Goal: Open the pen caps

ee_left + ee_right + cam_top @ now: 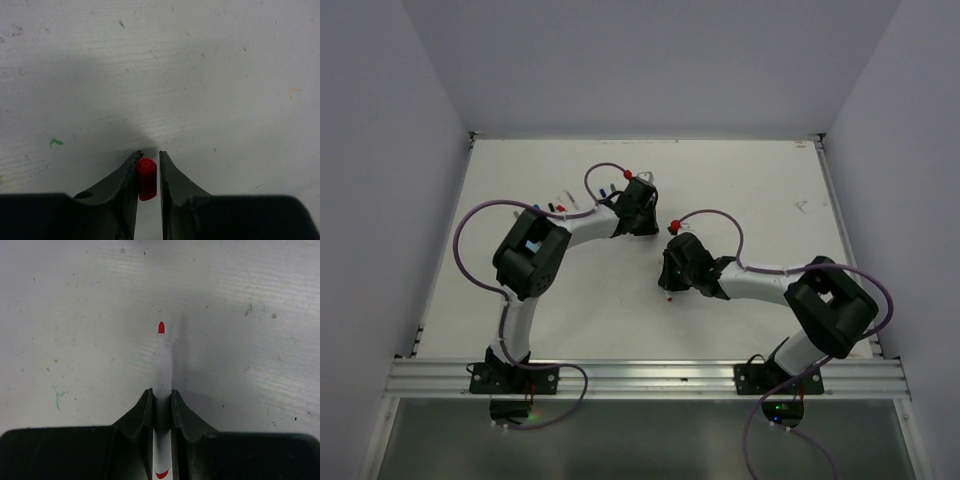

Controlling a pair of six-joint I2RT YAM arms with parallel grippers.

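My left gripper (pixel 150 154) is slightly open around a small red pen cap (pixel 147 178), which lies against the left finger with a sliver of gap at the right one. In the top view this gripper (pixel 645 190) hangs over the far middle of the table. My right gripper (pixel 161 391) is shut on a slim white pen (pixel 162 370), whose bare red tip (pixel 161 328) points away over the table. In the top view that gripper (pixel 672 262) is near the table's centre. Several more pens with coloured caps (pixel 560 203) lie behind the left arm.
The white tabletop (pixel 760 180) is walled at the back and both sides. An aluminium rail (pixel 650 378) with the arm bases runs along the near edge. Purple cables loop over both arms. A small green mark (pixel 55 142) is on the surface.
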